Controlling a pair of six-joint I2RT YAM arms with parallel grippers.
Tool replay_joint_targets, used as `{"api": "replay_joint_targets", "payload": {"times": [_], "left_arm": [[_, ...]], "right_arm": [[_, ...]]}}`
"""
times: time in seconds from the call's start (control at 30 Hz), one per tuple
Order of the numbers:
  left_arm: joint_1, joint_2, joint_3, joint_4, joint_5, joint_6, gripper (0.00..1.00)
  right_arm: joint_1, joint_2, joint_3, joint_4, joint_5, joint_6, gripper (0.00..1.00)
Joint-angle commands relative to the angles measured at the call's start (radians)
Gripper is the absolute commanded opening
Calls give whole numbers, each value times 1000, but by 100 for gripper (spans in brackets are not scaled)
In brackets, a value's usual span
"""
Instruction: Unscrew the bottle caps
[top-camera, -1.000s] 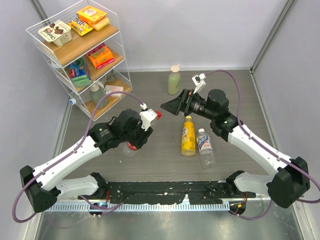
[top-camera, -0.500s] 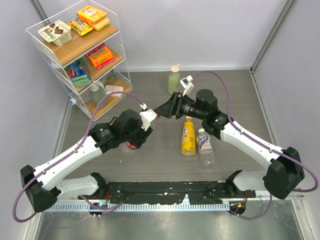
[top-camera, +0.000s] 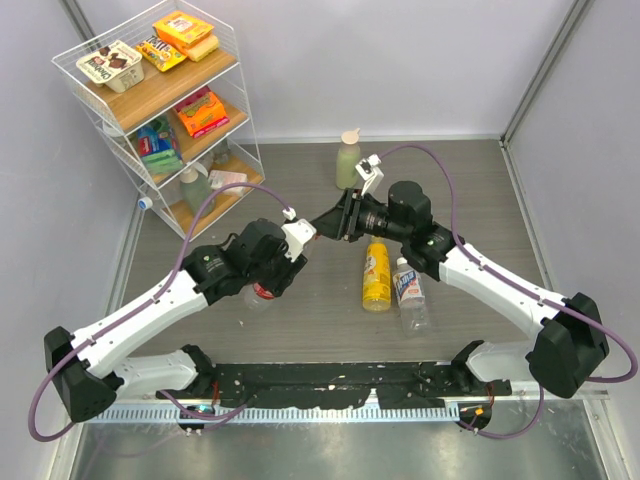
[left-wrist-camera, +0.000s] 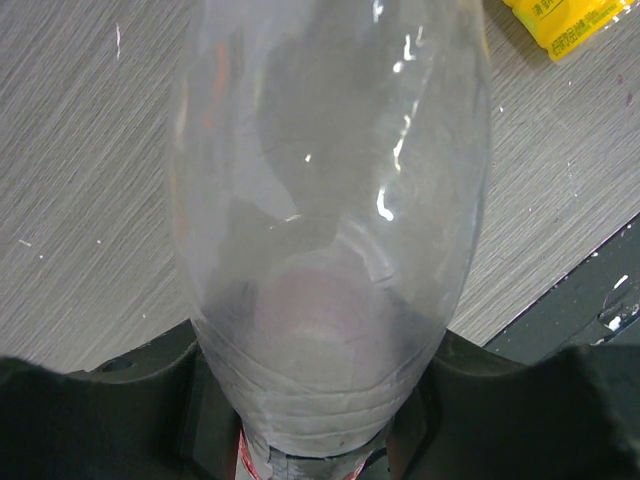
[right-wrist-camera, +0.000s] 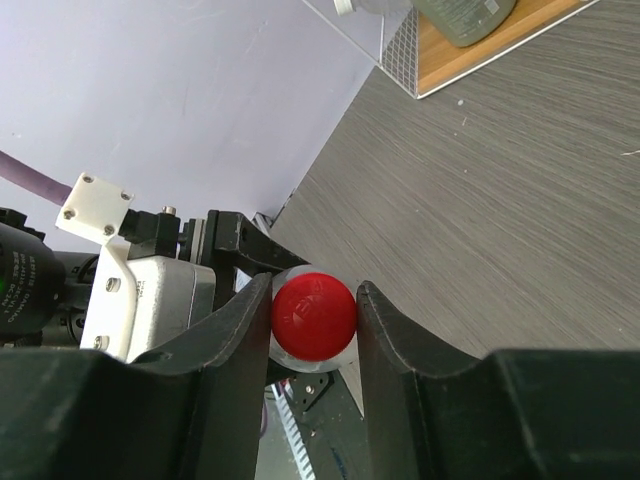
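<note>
A clear plastic bottle (left-wrist-camera: 325, 200) fills the left wrist view, and my left gripper (left-wrist-camera: 315, 425) is shut on its middle, lifted off the table. In the top view the left gripper (top-camera: 282, 262) holds it with the bottle's base (top-camera: 262, 292) pointing down-left. In the right wrist view its red cap (right-wrist-camera: 314, 316) sits between the black fingers (right-wrist-camera: 395, 340) of my right gripper (right-wrist-camera: 314, 330), which touch it on both sides. A yellow bottle (top-camera: 376, 272) and a small clear bottle (top-camera: 409, 292) lie on the table, caps on.
A pale green bottle (top-camera: 347, 163) with a beige cap stands at the back of the table. A white wire shelf rack (top-camera: 150, 100) full of snack packs fills the back left corner. Both arms meet near the table's middle.
My right gripper has moved left to the red cap and closed on it from wide open. The left arm has kept still with the bottle.
</note>
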Motion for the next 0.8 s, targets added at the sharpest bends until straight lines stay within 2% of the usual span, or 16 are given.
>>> {"api": "replay_joint_targets", "payload": {"times": [0.0,0.03,0.17,0.27,0.4,0.53,0.77], "left_arm": [[4,-2,4,28,-30,1,21],[4,-2,6,27,-30,0,21],[4,-5,10,25,-27,1,21],[4,-9,20,19,-15,-2,20],[4,-17,46,-5,48,0,18],[4,-40,70,-39,96,-8,11],[4,-97,93,-58,281,-33,11]], "right_arm": [[13,-27,41,20,-12,-10,20],[12,-29,39,21,-13,-10,15],[15,-38,21,46,-24,-20,2],[16,-49,10,58,-41,-42,2],[16,-79,-19,156,-114,-49,2],[16,-127,-28,166,-162,-85,1],[15,-206,-56,199,-295,-127,2]]}}
